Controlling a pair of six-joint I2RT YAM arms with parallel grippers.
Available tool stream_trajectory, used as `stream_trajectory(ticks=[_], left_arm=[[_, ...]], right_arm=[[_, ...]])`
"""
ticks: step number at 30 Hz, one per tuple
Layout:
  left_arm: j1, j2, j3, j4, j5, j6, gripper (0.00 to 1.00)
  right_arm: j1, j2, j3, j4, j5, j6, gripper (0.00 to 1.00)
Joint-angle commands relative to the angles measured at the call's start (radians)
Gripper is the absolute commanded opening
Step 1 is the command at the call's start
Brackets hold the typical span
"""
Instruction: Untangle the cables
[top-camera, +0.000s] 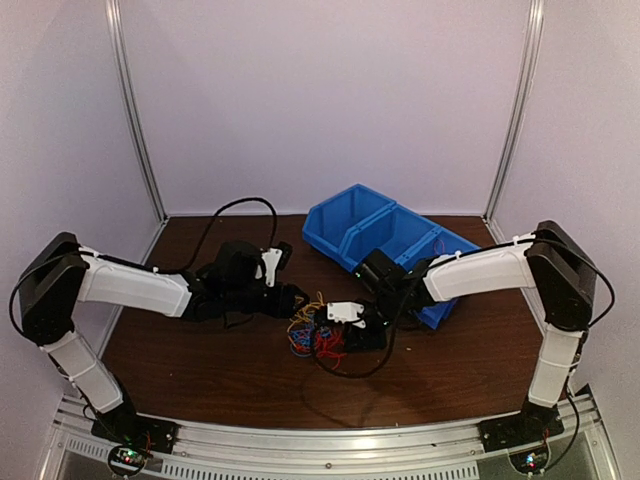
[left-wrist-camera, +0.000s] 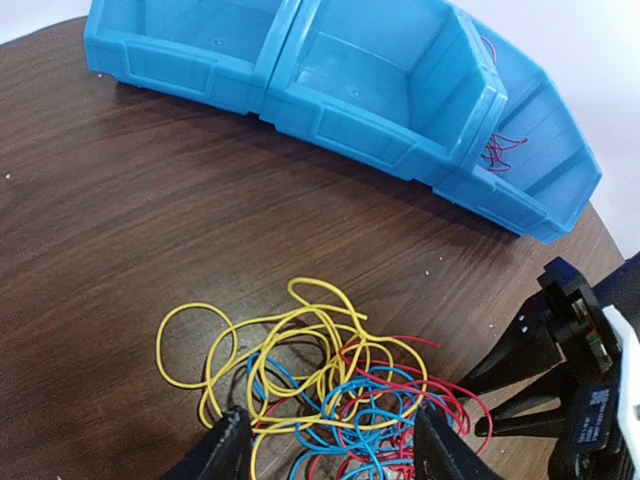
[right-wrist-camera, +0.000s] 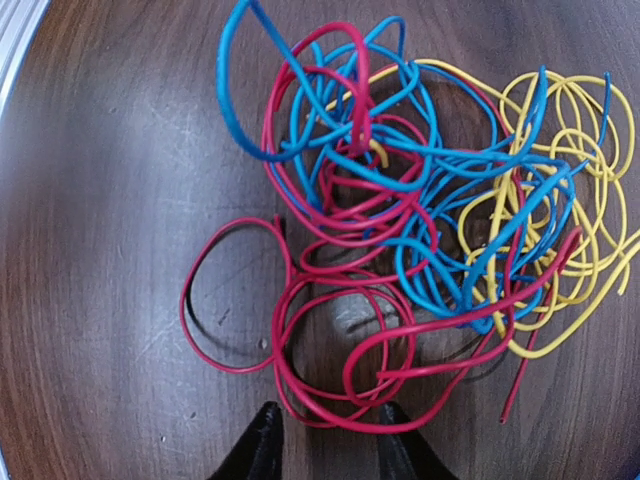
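Cables (top-camera: 315, 335) lie in 1 tangled heap on the brown table (top-camera: 200, 370), between the 2 grippers and just in front of the 3 blue bins (top-camera: 385, 235).

The left gripper (left-wrist-camera: 330, 445) hangs above the back-left edge of the heap, its jaws standing wide, with red, blue and yellow strands (left-wrist-camera: 350, 395) lying between the fingers; nothing is clamped.

The right gripper (right-wrist-camera: 330, 435) sits at the opposite side, jaws parted more narrowly, and the bottom of a red loop (right-wrist-camera: 330, 425) runs across the gap, not pinched.

The heap shows 3 colours; how many loops there are, I cannot tell. A few red wires (left-wrist-camera: 497, 150) lie in the end bin.
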Motion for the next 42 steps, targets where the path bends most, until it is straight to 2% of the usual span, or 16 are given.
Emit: stream_trajectory(ticks=[1,3,6,9,13,17,21,26,31,35,42], left_arm=[[0.003,0.050,0.040,0.102,0.048,-0.032,0.56],[0.003,0.058,0.041,0.093,0.060,-0.034,0.55],[0.003,0.049,0.020,0.102,0.066,-0.038,0.55],[0.003,0.048,0.008,0.099,0.055,-0.039,0.55],[0.003,0.052,0.002,0.100,0.054,-0.046,0.55],[0.003,0.047,-0.003,0.098,0.051,-0.049,0.55],[0.003,0.046,-0.005,0.094,0.044,-0.047,0.55],[0.002,0.046,-0.015,0.131,0.071,-0.008,0.55],[-0.018,0.014,-0.078,0.274,0.121,0.083,0.55],[-0.082,-0.024,-0.111,0.357,0.119,0.168,0.55],[-0.200,-0.051,-0.140,0.521,0.047,0.274,0.55]], right_arm=[[0.010,0.030,0.041,0.036,-0.019,0.047,0.26],[0.011,0.034,0.046,0.043,-0.012,0.058,0.20],[0.011,0.027,0.031,0.071,0.012,0.071,0.19],[0.011,0.021,0.013,0.098,0.031,0.073,0.21],[0.011,0.026,0.009,0.122,0.054,0.085,0.31],[0.012,0.032,0.006,0.140,0.093,0.094,0.32],[0.012,0.031,0.001,0.137,0.078,0.098,0.20],[0.013,-0.012,-0.007,0.090,0.093,0.088,0.00],[0.012,-0.154,0.008,-0.052,0.068,0.029,0.00],[0.012,-0.259,0.079,-0.175,0.039,0.011,0.00],[0.012,-0.340,0.165,-0.245,0.012,0.017,0.00]])
